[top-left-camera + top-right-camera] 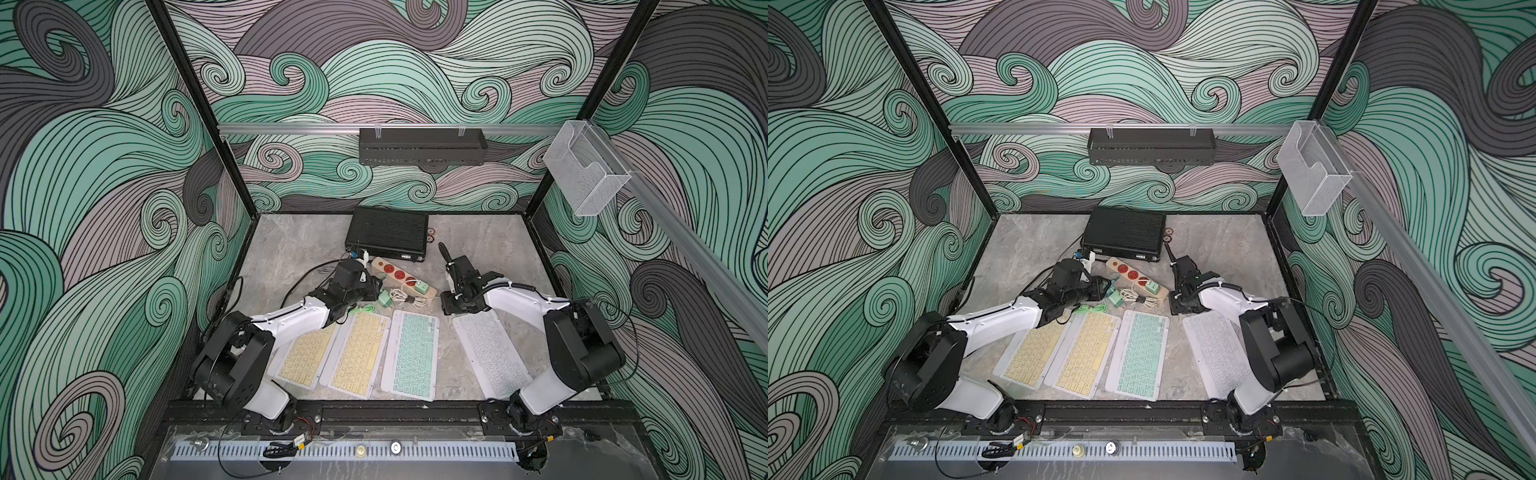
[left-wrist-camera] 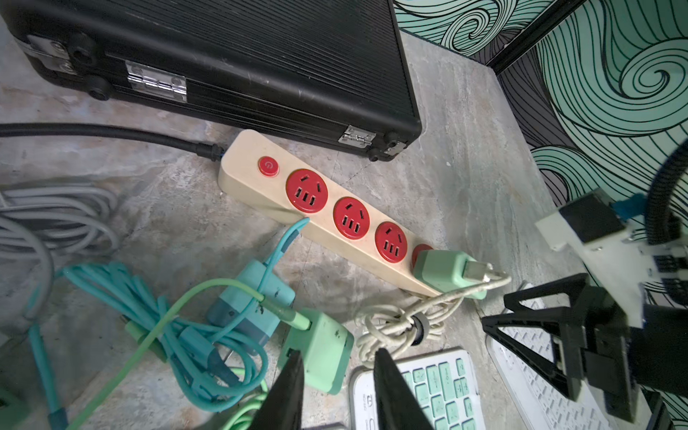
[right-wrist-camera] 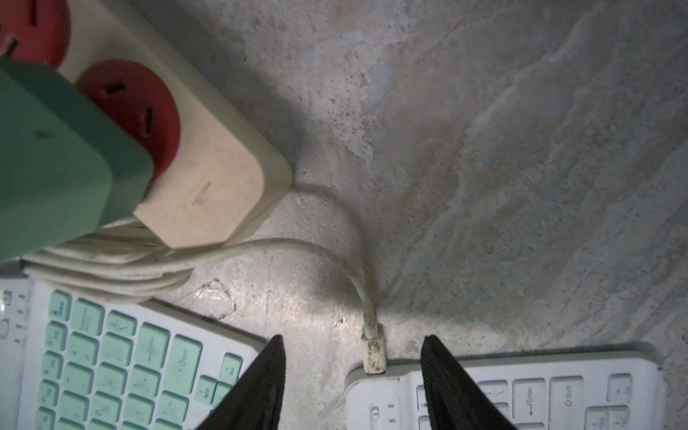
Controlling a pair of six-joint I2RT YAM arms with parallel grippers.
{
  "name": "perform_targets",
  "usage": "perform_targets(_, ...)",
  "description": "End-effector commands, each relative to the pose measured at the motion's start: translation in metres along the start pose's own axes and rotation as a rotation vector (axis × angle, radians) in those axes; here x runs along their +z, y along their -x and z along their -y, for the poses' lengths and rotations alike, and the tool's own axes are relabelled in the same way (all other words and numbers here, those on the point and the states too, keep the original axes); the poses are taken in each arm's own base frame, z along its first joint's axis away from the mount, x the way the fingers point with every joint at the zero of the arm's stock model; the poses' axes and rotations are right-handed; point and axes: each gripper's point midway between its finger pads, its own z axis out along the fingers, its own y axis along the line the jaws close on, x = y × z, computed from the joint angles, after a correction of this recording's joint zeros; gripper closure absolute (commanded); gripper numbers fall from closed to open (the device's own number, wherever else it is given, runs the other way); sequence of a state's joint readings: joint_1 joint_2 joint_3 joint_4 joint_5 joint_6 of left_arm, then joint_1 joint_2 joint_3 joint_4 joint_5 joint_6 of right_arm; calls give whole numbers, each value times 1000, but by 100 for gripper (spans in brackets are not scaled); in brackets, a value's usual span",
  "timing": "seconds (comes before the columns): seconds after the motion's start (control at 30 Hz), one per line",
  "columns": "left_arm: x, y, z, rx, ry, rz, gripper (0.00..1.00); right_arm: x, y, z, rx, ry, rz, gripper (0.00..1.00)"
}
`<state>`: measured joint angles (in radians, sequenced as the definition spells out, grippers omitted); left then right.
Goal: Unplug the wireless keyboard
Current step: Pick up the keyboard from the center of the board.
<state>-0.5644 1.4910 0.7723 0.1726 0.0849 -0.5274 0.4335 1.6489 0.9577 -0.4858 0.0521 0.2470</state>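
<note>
My left claw (image 2: pixel 338 352), at the left of the marble table (image 1: pixel 291 245), hangs over a loose mint charger (image 2: pixel 327 335) beside a tangle of teal and green leads. Its jaws are partly apart, and they hold nothing. Below it, in both top views, lie two yellow keyboards (image 1: pixel 305 353) (image 1: pixel 359 353) and a mint keyboard (image 1: pixel 413 353). From above I cannot make out whether any lead is seated in them.

At centre, the beige power strip (image 2: pixel 244 175) runs out from the black case (image 1: pixel 386 232), with a green charger (image 2: pixel 443 268) plugged into its end socket. A white cable (image 3: pixel 316 247) coils from there across the table.

To the right, my right claw (image 3: pixel 353 337) is released. Its jaws straddle the cable's plug (image 3: pixel 373 353), one on each side and neither touching it. That plug sits seated in the back edge of the white keyboard (image 3: pixel 521 391), the rightmost board on the table.

By my reckoning the job is lined up but not begun. The keyboard remains connected, so clenching on the plug and drawing it straight out of the port are both left to do.
</note>
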Motion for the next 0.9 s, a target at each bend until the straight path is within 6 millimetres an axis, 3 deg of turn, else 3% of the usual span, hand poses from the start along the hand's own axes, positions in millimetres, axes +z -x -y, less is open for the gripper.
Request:
perform_targets(0.0,0,9,12,3,-32,1,66,3,13,5,-6,-43,17,42)
perform_targets(0.37,2,7,14,-6,-40,-11,66,30,18,-8,-15,19,23,47)
perform_targets(0.57,1,7,14,-12,-45,-8,65,33,17,-9,-7,28,28,62)
perform_targets(0.87,0,6,16,-19,-63,-7,65,25,21,-8,3,31,73,94)
